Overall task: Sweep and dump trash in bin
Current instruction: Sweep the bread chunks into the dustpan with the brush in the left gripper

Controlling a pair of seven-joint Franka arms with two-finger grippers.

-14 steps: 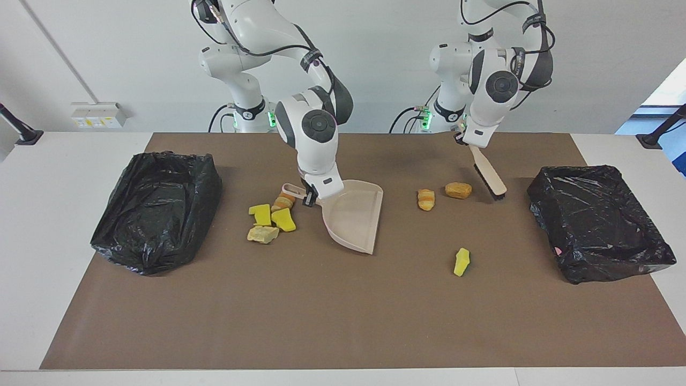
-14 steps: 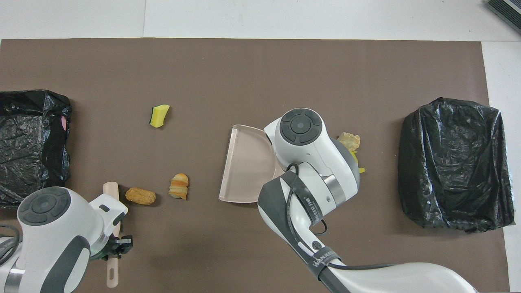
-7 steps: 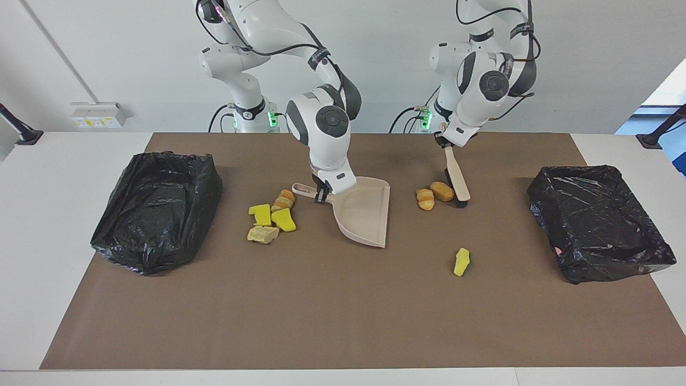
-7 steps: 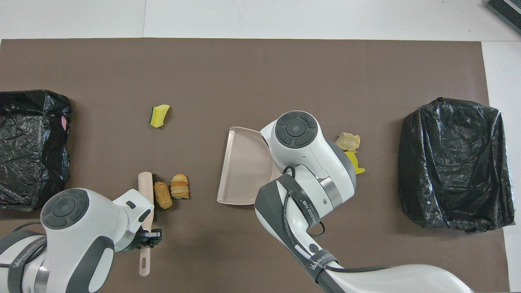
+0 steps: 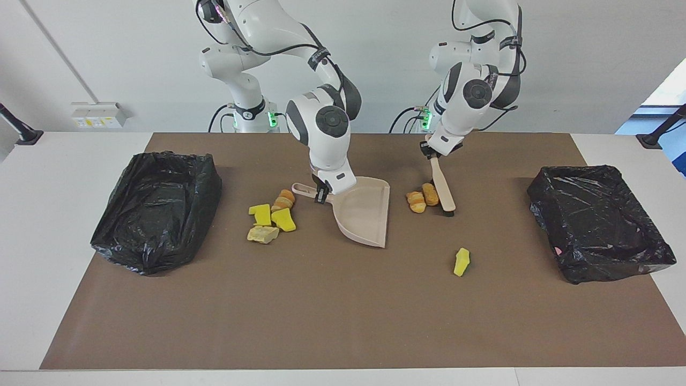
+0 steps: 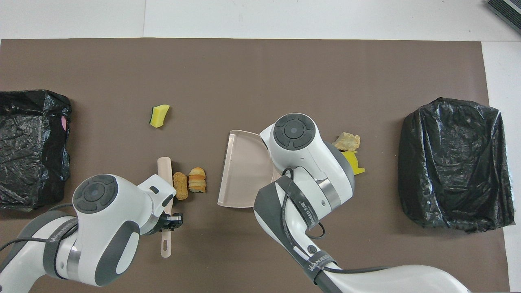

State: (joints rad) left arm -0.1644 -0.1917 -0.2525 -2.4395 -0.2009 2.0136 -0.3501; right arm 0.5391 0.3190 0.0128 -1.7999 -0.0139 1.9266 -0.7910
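2 robot arms are working over a tabletop [image 5: 32,225] covered by 1 brown mat [image 5: 332,311]. The right gripper [image 5: 321,194], at the centre of the facing view, is gripping the handle of 1 beige dustpan [image 5: 364,212], its jaws shut tight on it; the pan is resting on the mat with its open mouth facing the right of that frame. The left gripper [image 5: 430,154], upper right of centre, is clamping 1 brush [image 5: 444,194] by its handle with closed jaws, the bristle end down on the mat.

The trash is lying in 7 pieces. 2 orange-tan bread lumps [image 5: 422,197] are sitting side by side, touching the brush and between it and the dustpan mouth. 1 yellow sponge bit [image 5: 461,261] is lying alone, lower right of centre, well apart from the brush. 4 pieces [image 5: 271,213] are clustering left of centre, just beside the dustpan handle: 2 yellow sponge bits, 1 pale tan lump and 1 orange lump.

2 bins lined with black bags are standing on the tabletop: 1 bin [image 5: 155,209] at the left of the frame, 1 other bin [image 5: 600,222] at the right.

In the overhead view, writing on an arm strap is too small to read.
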